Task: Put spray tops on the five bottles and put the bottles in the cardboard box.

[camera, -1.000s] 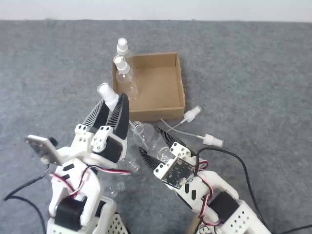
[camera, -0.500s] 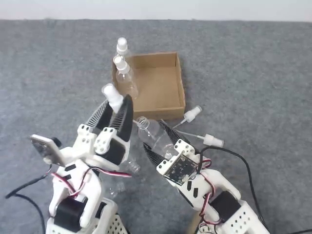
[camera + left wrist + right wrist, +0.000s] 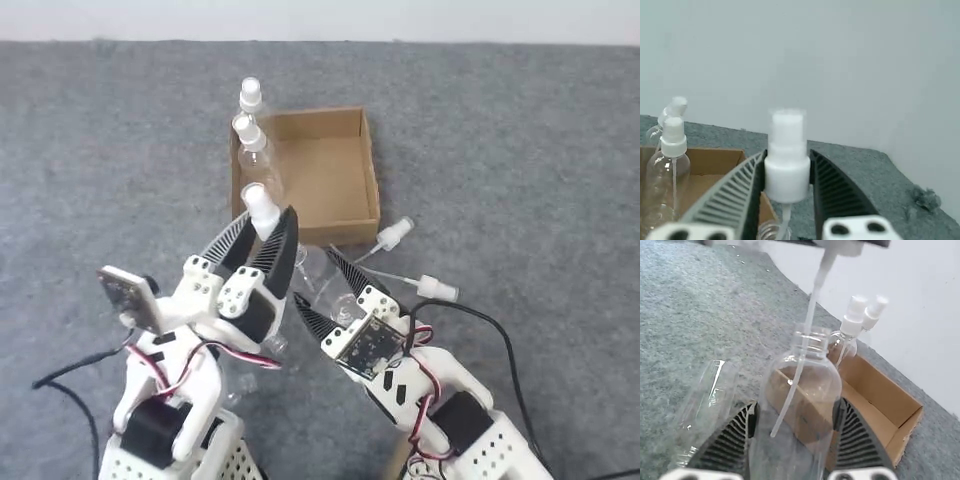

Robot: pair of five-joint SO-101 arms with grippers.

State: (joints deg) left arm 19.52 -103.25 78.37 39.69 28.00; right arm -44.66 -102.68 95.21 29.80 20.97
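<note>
Spray top (image 3: 786, 172) clamped in left gripper (image 3: 268, 217), its tube inside bottle (image 3: 801, 374) clamped by right gripper (image 3: 796, 412)

Two bottles stand in the cardboard box (image 3: 345, 228) — spray tops (image 3: 395, 235) beside it.

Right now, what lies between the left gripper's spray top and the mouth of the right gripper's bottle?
Only the dip tube of the spray top, running down through the mouth of the bottle; the right wrist view shows it.
</note>
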